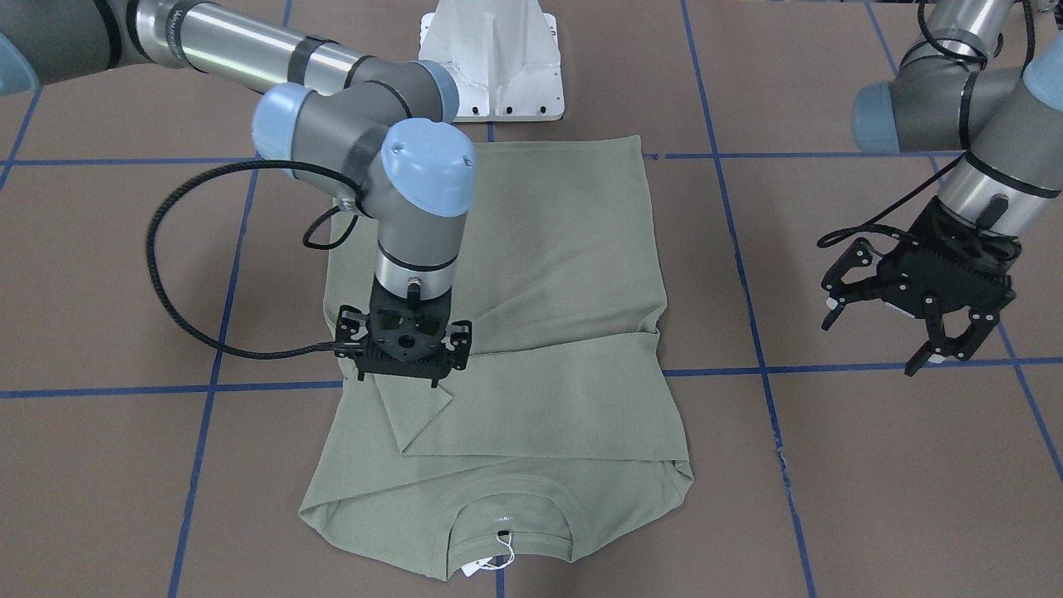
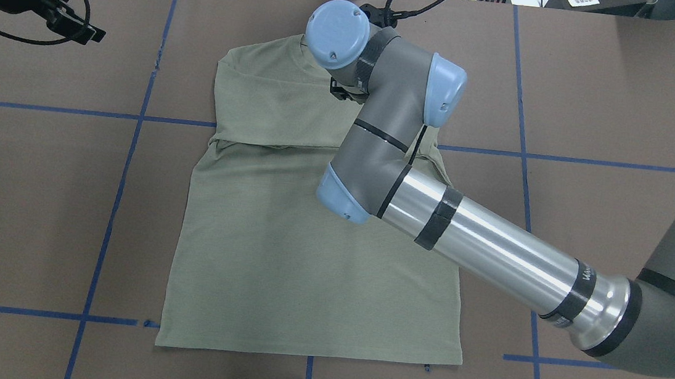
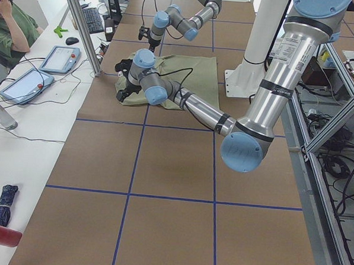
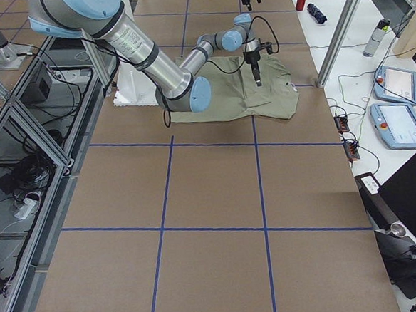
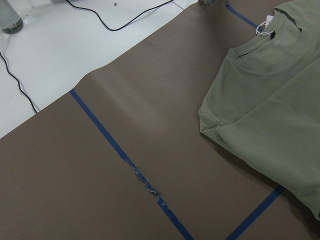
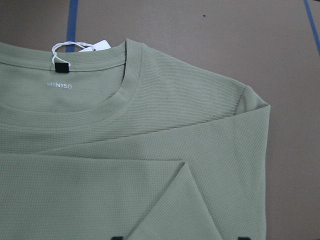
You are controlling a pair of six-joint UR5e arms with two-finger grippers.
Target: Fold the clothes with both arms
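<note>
**Shirt half folded, both sets of fingers released**

The green shirt (image 1: 548, 249) lies flat on the brown worktop (image 1: 830, 498). Its hem is next to the white pedestal base (image 1: 490, 58), and its collar (image 1: 511, 498) is at the far end from that base. A white hang tag (image 1: 480, 568) trails from the neck. Both sleeves are folded in across the chest.

The right gripper (image 1: 399, 379) points down at a slant over the shirt, about midway between hem and collar and close to one side edge, above a folded sleeve corner. Its fingers (image 6: 116, 237) are spread apart with nothing pinched between them. I cannot tell whether the tips touch the cloth.

The left gripper (image 1: 872, 345) hangs well clear of the shirt's opposite side, above bare worktop. Its fingers are also splayed and hold nothing.
</note>
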